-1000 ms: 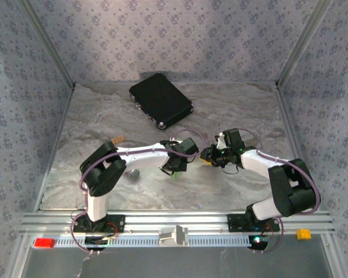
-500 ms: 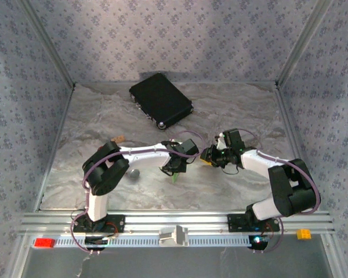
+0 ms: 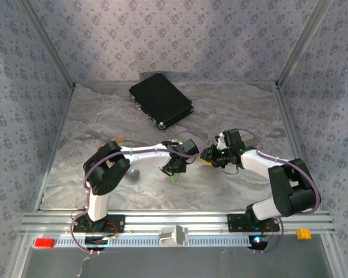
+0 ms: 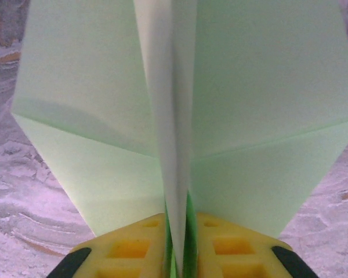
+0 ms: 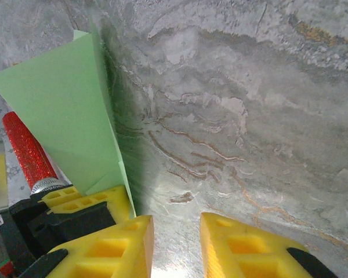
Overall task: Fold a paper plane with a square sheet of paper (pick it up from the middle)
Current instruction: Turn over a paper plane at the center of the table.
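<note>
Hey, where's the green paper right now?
The folded green paper sits between the left gripper's jaws near the table's middle, with the right gripper just to its right.

A grey marbled table (image 3: 232, 110) carries everything. A black rectangular case (image 3: 160, 99) lies flat at the far side, left of centre. A small tan piece (image 3: 119, 139) sits at mid-left. Nearer lies a red-handled tool (image 3: 133, 173), its grey head pointing right and toward the front. The light-green paper plane (image 3: 174, 177) reaches down near the middle; contact with the table cannot be told.
</note>
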Action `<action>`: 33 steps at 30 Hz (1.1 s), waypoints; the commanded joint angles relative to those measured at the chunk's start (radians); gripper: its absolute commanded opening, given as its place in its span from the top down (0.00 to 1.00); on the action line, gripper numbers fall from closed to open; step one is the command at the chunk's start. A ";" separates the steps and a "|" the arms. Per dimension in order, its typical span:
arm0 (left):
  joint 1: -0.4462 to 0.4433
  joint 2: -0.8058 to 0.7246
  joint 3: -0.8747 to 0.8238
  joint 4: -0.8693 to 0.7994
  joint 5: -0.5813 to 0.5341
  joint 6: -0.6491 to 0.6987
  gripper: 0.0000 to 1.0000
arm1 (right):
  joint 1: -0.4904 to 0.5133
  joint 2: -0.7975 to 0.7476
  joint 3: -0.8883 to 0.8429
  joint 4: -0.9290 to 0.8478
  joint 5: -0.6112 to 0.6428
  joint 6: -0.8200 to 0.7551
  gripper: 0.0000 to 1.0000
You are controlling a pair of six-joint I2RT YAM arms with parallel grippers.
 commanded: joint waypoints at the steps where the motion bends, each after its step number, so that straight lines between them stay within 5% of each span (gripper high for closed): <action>1: -0.004 0.036 -0.012 -0.023 -0.006 -0.027 0.80 | -0.005 0.001 -0.007 -0.018 0.004 -0.015 0.71; 16: -0.012 0.064 0.007 -0.049 -0.019 -0.108 0.63 | -0.014 -0.014 -0.005 -0.028 0.000 -0.019 0.70; 33: -0.024 0.012 0.069 -0.070 -0.028 -0.094 0.61 | -0.032 -0.052 0.019 -0.090 0.013 -0.046 0.68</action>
